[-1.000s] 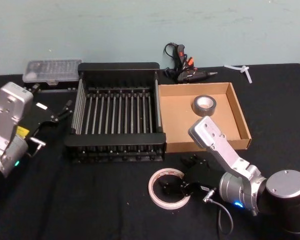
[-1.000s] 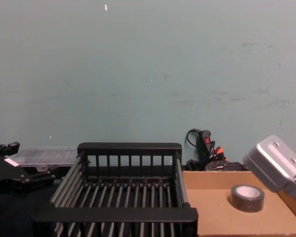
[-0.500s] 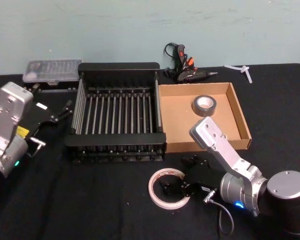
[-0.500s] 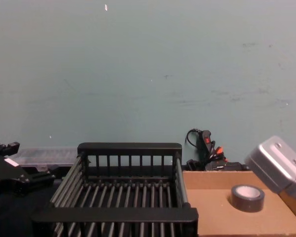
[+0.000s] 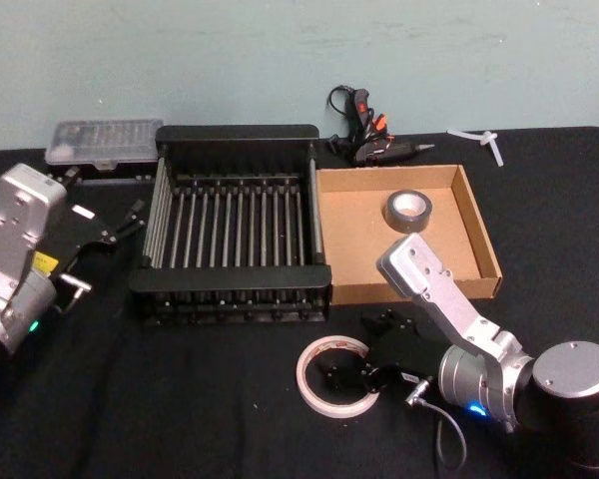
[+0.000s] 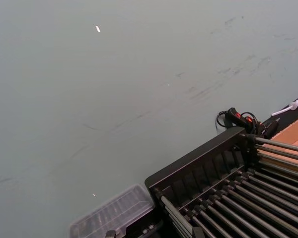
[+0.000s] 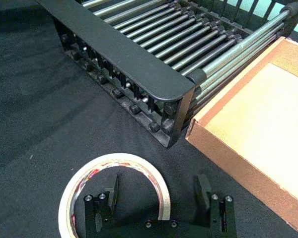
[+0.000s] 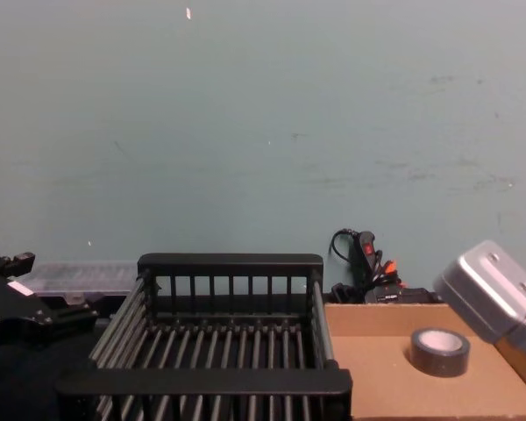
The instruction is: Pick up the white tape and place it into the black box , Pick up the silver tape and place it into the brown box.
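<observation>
So, left gripper [image 5: 130, 218] parked by the black box [image 5: 235, 132], can't tell its fingers | white tape [image 5: 334, 376] flat in front of that box, right gripper [image 7: 156, 191] open, one finger in the hole, one outside | silver tape [image 5: 407, 209] already in brown box [image 5: 484, 239] | count: one each

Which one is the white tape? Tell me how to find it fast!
Find the black box in the middle of the table. Just in front of its near right corner, a flat ring lies on the black cloth: the white tape, with the right hand open over it. It is white with red marks and a wide hole, unlike the small grey roll in the brown box.
</observation>
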Available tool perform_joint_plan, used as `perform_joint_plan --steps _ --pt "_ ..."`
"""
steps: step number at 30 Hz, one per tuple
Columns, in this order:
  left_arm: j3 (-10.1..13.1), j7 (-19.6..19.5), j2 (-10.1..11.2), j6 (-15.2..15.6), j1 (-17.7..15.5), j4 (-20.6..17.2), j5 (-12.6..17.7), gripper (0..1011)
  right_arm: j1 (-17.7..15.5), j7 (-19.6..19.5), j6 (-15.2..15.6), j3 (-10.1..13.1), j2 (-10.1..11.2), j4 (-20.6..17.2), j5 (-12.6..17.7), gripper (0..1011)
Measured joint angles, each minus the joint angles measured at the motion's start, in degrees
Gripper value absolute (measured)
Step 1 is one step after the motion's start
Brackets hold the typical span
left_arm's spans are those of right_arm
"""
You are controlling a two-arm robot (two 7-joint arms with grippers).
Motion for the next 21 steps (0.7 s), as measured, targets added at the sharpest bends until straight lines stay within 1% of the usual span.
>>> perform_joint_plan --steps 3,7,8,10,14,16,17,20,21 --pt "0.0 0.0 0.0 0.0 0.0 0.0 0.0 1001 0.0 0.0 0.0 0.0 0.0 0.0 0.0 969" --pt "0.0 0.0 0.0 0.0 0.0 0.0 0.0 1001 0.0 0.0 0.0 0.0 0.0 0.0 0.0 891" --pt "0.0 0.0 0.0 0.0 0.0 0.0 0.0 1001 0.0 0.0 0.0 0.0 0.0 0.0 0.0 842" --pt "0.0 0.0 0.0 0.0 0.0 0.0 0.0 1001 0.0 0.0 0.0 0.0 0.0 0.0 0.0 811" --pt "0.0 0.0 0.0 0.0 0.0 0.0 0.0 1001 0.0 0.0 0.1 0.0 0.0 0.0 0.0 677" --pt "0.0 0.0 0.0 0.0 0.0 0.0 0.0 1001 0.0 0.0 0.1 0.0 0.0 0.0 0.0 657" --pt "0.0 0.0 0.0 0.0 0.0 0.0 0.0 1001 0.0 0.0 0.1 0.0 0.0 0.0 0.0 599" --pt "0.0 0.0 0.0 0.0 0.0 0.0 0.0 1001 0.0 0.0 0.1 0.0 0.0 0.0 0.0 474" --pt "0.0 0.0 0.0 0.0 0.0 0.0 0.0 1001 0.0 0.0 0.1 0.0 0.0 0.0 0.0 474"
